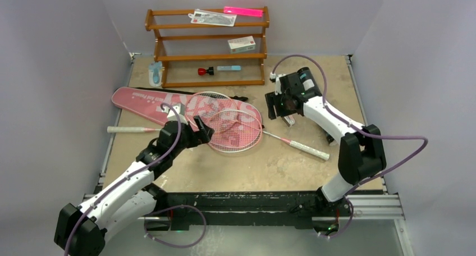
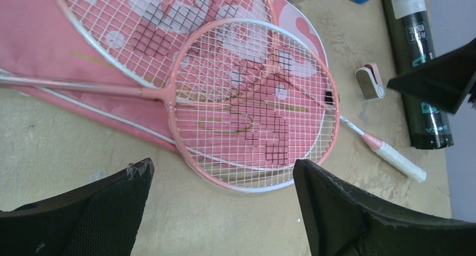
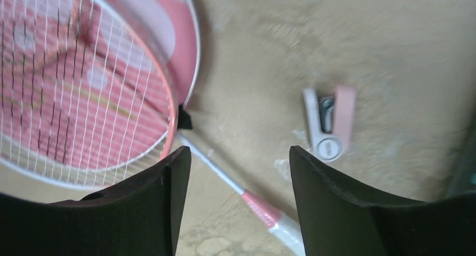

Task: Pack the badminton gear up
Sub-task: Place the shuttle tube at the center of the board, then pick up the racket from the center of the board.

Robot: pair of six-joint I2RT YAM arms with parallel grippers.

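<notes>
I see a scuffed tan worktop [image 1: 264, 169] boxed by pale grey walls [image 1: 56, 71]; rackets [image 1: 234, 128] overlap the bag [image 1: 140, 100] left of centre in the top view; left hand [image 2: 223, 169] and right hand [image 3: 238, 155] both spread, holding nothing.

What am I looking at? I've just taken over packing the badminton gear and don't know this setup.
Two robot arms stand at the near edge of a table. The wide picture looks down from above and behind them; the other two come from wrist cameras, the dark shapes at the bottom being each arm's fingers. Two pink rackets lie with heads overlapping, partly on a pink bag; a black tube lies at the right, a wooden rack at the back. The left gripper and right gripper are open, holding nothing.
</notes>
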